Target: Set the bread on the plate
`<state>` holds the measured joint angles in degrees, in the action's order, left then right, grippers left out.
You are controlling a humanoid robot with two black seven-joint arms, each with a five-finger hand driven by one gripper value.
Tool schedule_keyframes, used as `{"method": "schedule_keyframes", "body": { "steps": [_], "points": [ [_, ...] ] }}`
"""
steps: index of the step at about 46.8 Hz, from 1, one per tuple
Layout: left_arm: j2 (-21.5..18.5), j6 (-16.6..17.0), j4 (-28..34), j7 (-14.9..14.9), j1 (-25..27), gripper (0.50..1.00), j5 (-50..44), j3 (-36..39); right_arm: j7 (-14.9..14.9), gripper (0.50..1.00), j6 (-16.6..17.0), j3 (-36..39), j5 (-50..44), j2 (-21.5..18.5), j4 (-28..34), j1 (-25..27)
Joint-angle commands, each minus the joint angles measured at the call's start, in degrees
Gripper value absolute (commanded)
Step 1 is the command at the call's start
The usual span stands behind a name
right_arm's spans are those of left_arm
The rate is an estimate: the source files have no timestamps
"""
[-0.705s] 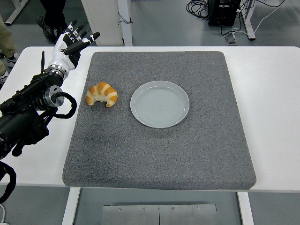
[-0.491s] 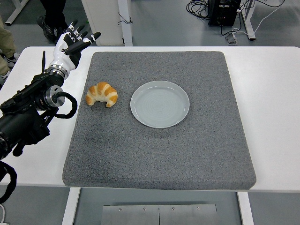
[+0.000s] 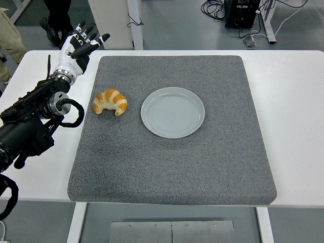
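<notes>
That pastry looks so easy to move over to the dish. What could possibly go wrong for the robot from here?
The left hand is open near the mat's far left corner, not yet at the croissant, so it could nudge the croissant away instead of gripping it. The croissant is curved and may slip. The plate lies close beside it, so a clumsy reach might knock the plate.
</notes>
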<state>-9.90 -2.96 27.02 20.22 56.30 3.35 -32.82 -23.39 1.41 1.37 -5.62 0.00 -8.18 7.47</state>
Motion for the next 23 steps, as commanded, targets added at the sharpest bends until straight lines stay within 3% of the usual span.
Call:
{"method": "schedule_keyframes", "body": {
  "steps": [1,13,23],
  "points": [
    [0.0,0.1,0.0,0.1,0.0,0.981,0.0,-0.1,0.0,1.0,0.0,0.0,0.0,0.0,-0.1,0.0],
    [-0.4,-0.6,1.4,-0.1,0.0,0.981,0.1,0.6,0.0,1.0,0.1,0.0,0.0,0.0,0.0,0.0],
    [-4.4,-1.1,7.2,-0.2,-0.3,0.981,0.9,2.7,0.0,1.0,0.0,0.0,0.0,0.0,0.0,0.0]
  ]
}}
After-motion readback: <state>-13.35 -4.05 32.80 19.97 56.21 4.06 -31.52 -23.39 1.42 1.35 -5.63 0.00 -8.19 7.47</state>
